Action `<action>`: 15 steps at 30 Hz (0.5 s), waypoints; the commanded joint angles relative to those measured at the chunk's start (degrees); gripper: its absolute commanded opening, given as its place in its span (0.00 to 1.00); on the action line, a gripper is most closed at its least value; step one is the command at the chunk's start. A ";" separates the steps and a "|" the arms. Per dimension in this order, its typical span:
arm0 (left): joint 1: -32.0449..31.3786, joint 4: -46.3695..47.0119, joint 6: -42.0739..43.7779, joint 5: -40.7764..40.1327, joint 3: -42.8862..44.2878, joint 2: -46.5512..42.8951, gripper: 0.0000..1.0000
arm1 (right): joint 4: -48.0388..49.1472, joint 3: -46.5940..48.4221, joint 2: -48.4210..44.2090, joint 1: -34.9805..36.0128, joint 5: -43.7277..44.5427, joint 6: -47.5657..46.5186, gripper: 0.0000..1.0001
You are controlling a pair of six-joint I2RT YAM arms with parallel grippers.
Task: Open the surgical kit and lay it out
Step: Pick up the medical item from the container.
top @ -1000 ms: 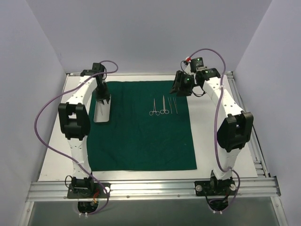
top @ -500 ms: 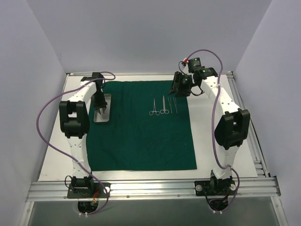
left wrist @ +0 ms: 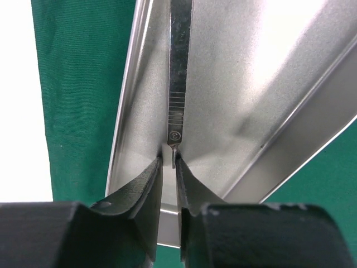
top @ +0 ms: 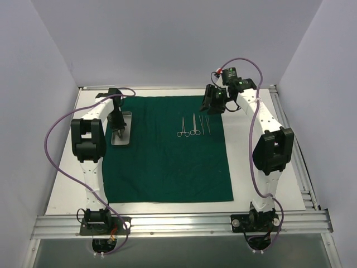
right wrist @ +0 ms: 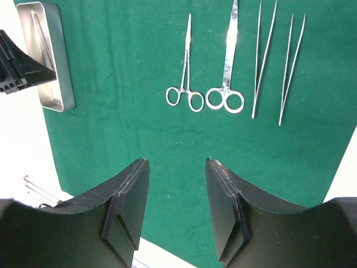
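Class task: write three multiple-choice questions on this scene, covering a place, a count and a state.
1. Where does the steel tray stand?
A) on the green cloth, near its left edge
B) on bare table right of the cloth
C) held by the right arm

2. How many instruments lie in a row on the cloth?
A) two
B) four
C) six

3. How do the jaws of the right gripper stand?
A) apart, holding nothing
B) shut on tweezers
C) shut on the cloth

Answers: 1 A, green shows on both sides of the tray; 2 B, two ring-handled, two plain; 3 A, only cloth shows between them.
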 commanded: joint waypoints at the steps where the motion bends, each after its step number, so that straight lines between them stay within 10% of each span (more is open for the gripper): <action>1: 0.90 2.23 -0.35 -0.53 1.15 2.61 0.23 | -1.86 2.38 0.32 0.11 -0.42 -0.35 0.45; 15: 0.90 2.41 0.00 0.08 0.27 0.42 0.02 | -1.51 2.74 0.76 0.37 -0.50 -0.26 0.45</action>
